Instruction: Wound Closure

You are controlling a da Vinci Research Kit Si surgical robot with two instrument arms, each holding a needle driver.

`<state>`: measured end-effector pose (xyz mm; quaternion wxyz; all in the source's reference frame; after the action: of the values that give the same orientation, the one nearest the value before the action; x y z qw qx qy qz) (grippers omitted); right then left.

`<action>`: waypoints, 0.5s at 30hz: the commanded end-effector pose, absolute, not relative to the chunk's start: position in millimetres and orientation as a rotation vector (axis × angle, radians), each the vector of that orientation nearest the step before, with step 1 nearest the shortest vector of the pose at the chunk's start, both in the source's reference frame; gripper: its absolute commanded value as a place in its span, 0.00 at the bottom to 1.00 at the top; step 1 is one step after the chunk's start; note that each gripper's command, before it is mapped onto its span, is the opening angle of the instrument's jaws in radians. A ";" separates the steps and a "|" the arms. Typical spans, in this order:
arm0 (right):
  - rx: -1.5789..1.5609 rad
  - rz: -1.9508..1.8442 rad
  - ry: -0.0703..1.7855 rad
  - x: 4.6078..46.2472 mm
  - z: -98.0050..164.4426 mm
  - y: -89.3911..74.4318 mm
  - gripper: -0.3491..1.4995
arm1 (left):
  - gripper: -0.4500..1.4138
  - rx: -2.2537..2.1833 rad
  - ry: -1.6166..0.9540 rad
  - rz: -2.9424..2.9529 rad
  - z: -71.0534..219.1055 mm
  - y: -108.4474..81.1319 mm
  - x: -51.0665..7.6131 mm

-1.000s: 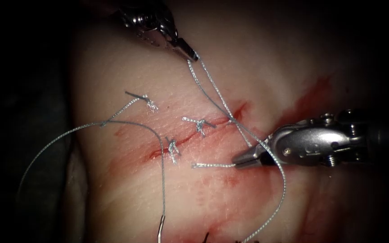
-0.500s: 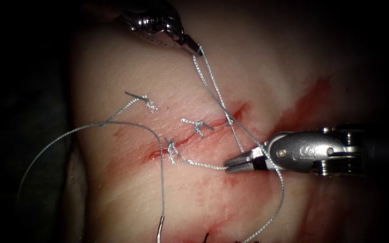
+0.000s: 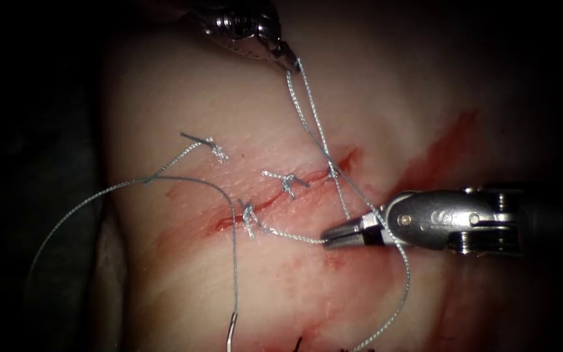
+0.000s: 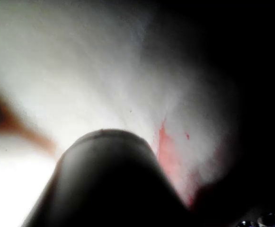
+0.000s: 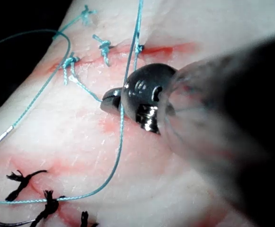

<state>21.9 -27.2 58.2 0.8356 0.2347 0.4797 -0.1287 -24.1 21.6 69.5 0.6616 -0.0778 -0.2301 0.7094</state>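
Thread (image 3: 307, 120) grasped by both hands, left (image 3: 292, 64), right (image 3: 333, 238); needle (image 3: 232, 329) free on reddened tissue (image 3: 164, 98).

Endoscope above/front; wrist cams close; share cut (image 3: 275, 199) w/ endoscope.

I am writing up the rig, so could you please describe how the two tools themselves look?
The right tool is polished silver metal: a rounded wrist housing with round pivot pins and a screw, a black band behind its short tapered fingers, and a dark shaft. The left tool is the same shiny silver, with a ridged, rounded wrist narrowing to slim fingers. Cables and an S-like marking are visible on the right tool's wrist.
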 end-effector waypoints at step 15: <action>0.522 -0.272 1.019 22.7 59.2 -29.2 0.00 | 0.00 -0.118 -0.277 1.700 69.4 22.5 -24.7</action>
<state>21.8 -29.0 58.9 0.8324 0.2468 0.4798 -0.1264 -24.2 22.2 68.9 0.6497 -0.0523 -0.1182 0.7491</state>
